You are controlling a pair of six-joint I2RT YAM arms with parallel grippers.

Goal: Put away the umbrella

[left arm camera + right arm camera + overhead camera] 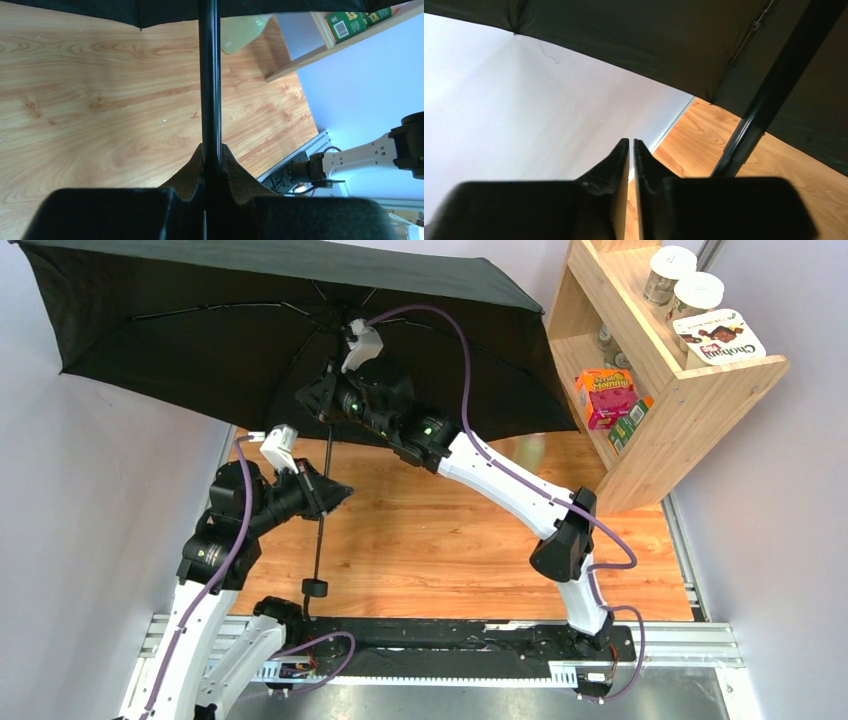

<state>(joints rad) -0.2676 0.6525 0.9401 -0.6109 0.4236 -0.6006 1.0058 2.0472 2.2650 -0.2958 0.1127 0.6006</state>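
Observation:
The umbrella is open; its black canopy (200, 330) spreads over the back left of the table. Its thin shaft (322, 530) runs down to the knob handle (314, 588) near the front edge. My left gripper (338, 496) is shut on the shaft about midway; in the left wrist view the shaft (209, 75) passes between the fingers (210, 150). My right gripper (315, 398) is under the canopy next to the upper shaft. In the right wrist view its jaws (631, 142) are shut with nothing between them, and the shaft (769, 95) passes to their right, apart from them.
A wooden shelf unit (690, 390) stands at the back right with cans, a chocolate box and an orange box (607, 395). A pale yellow-green bottle (242, 30) stands under the canopy edge near the shelf. A white wall runs along the left side.

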